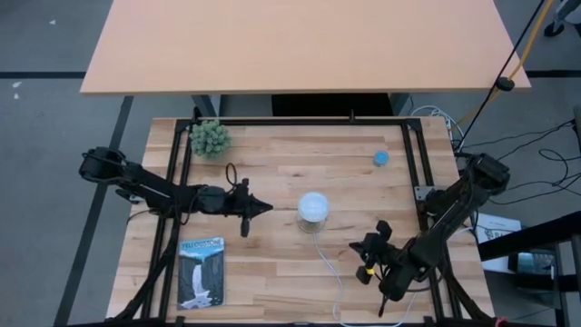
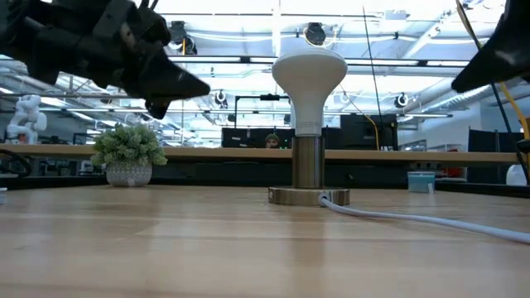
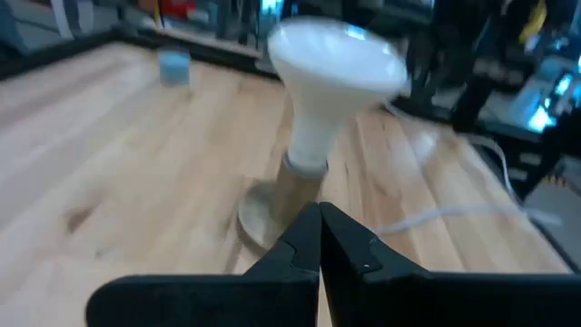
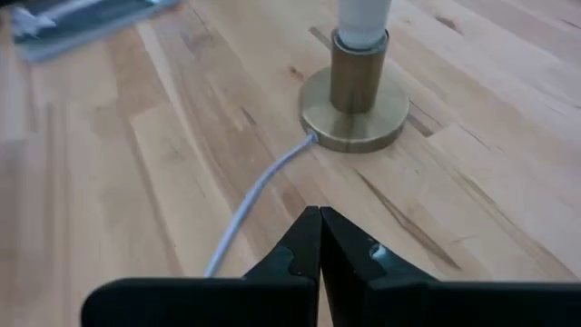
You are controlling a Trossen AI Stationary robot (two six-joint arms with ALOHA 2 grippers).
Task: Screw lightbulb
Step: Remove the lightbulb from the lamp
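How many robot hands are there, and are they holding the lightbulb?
2. The left gripper hangs shut beside the lightbulb, apart from it. The right gripper hangs shut nearer the front edge. Neither holds it.

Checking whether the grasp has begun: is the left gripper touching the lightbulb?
Apart. The high view shows bare wood between the shut left gripper and the lightbulb; the left wrist view shows the bulb standing well beyond the gripper.

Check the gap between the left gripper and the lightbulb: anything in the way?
Nothing: in the high view only bare wood lies between the shut left gripper and the lightbulb.
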